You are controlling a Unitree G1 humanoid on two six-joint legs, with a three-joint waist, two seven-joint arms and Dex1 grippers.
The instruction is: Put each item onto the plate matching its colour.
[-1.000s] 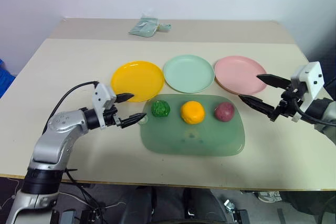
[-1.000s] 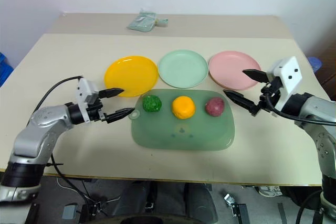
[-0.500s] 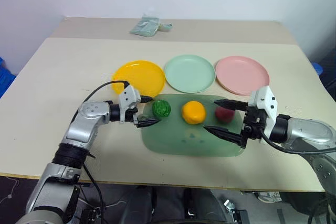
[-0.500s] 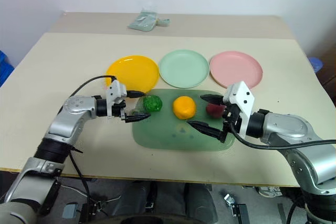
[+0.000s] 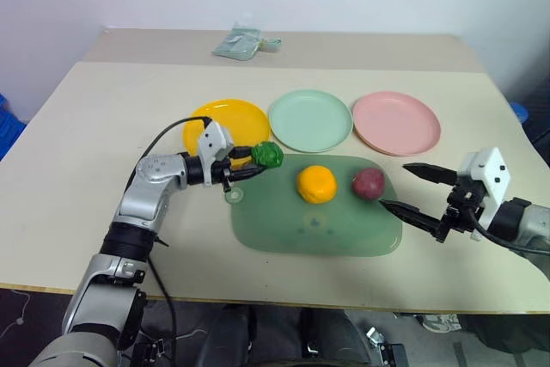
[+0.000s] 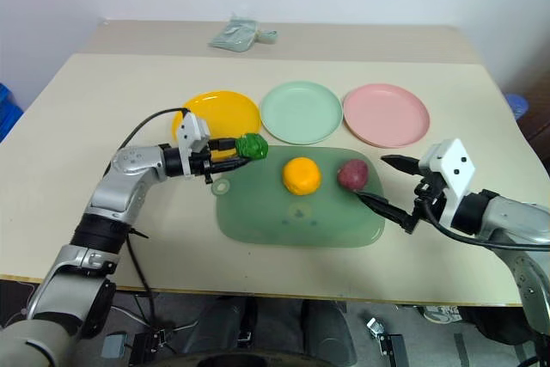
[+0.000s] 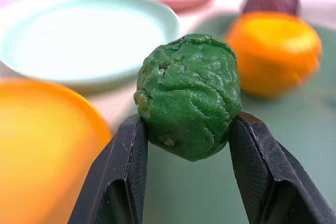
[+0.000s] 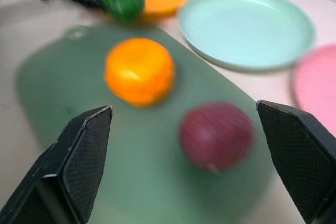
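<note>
Head views, change: half a second ago our left gripper stood open around the bumpy dark green toy food; now it is closed on it, and the toy is lifted off the translucent green rounded mat, above the mat's far-left corner.
Head views, meaning: we judge the pick is done; the carry to the round mint green plastic plate is next.
Head views, other things: the smooth orange toy food and the dull maroon-red toy food lie on the far part of the mat. The yellow-orange plate, the mint one and the pink plate stand in a row beyond the mat, toward the desk's far edge.
Head views, right side: our right gripper has drawn back to the mat's right edge, fingers wide apart and empty, near the maroon toy.
Left wrist view: the two black fingers press the green toy from both sides. It is almost round, so we see no clear long axis or pointing.
Right wrist view: the fingers spread wide; the maroon toy lies between them, not touched.
</note>
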